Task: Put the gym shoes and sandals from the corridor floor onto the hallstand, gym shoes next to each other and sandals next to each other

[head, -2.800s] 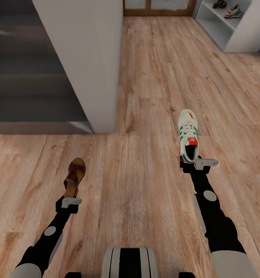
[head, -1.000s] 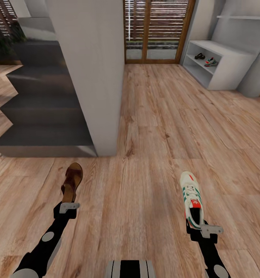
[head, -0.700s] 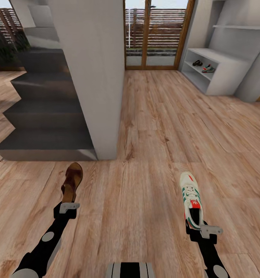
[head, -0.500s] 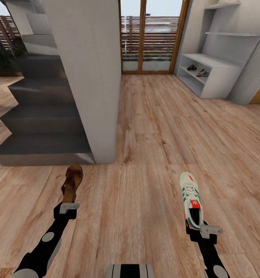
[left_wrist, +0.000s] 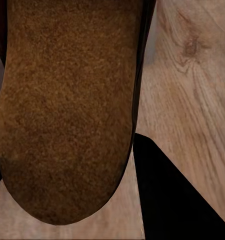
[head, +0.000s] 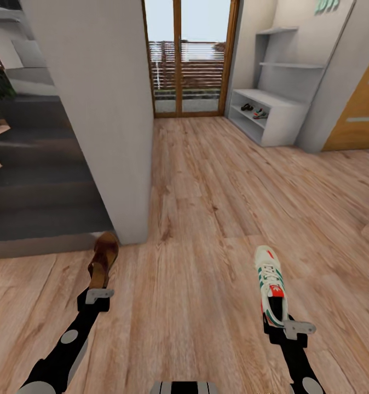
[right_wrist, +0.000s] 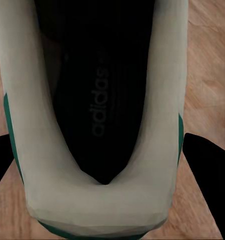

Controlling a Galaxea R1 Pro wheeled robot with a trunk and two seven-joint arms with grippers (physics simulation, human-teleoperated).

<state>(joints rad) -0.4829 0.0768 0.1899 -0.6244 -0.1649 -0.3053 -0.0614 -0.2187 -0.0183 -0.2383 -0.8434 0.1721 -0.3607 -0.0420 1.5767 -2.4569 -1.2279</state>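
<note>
A sandal [head: 103, 260] is being held clamped in the left gripper [head: 98, 294], a gym shoe [head: 270, 283] in the right gripper [head: 283, 324], above the corridor floor [head: 206, 219]. One pair-half each is already resting on the distant hallstand [head: 266, 117]; carrying and placing are being left.

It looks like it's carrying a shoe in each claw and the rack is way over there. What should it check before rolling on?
1. Sandal held in left claw: ok, gripped at the heel end, toe pointing forward.
2. Sneaker held in right claw: ok, heel between the fingers.
3. Rack in sight: ok, far ahead to the right, beside the glass door.
4. Free space on its shelf: cannot tell; a sandal and a sneaker already sit there, too small to judge.
5. Floor toward the rack clear: ok in what shows.
6. Grey wall corner near the sandal: cannot tell the clearance.
</note>
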